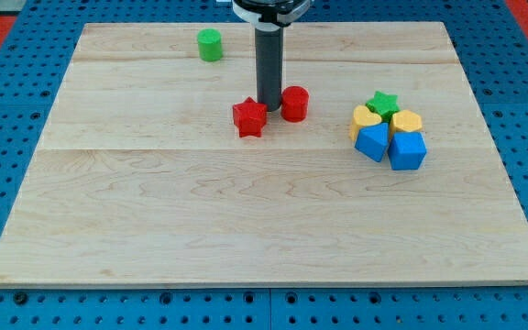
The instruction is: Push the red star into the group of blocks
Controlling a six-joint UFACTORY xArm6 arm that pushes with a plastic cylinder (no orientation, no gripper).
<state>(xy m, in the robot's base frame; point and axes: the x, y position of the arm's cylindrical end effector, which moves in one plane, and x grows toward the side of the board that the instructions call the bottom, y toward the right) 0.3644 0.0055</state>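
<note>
The red star (249, 117) lies near the board's middle, a little toward the view's top. My tip (269, 107) stands just at its upper right, touching or nearly touching it. A red cylinder (294, 104) stands right next to the tip on the view's right. The group of blocks sits further right: a green star (383, 103), a yellow heart (366, 119), a yellow block (407, 122), a blue block (372, 142) and a blue cube (407, 151), all packed together.
A green cylinder (210, 44) stands alone near the view's top, left of the rod. The wooden board (154, 229) lies on a blue perforated table (7, 110).
</note>
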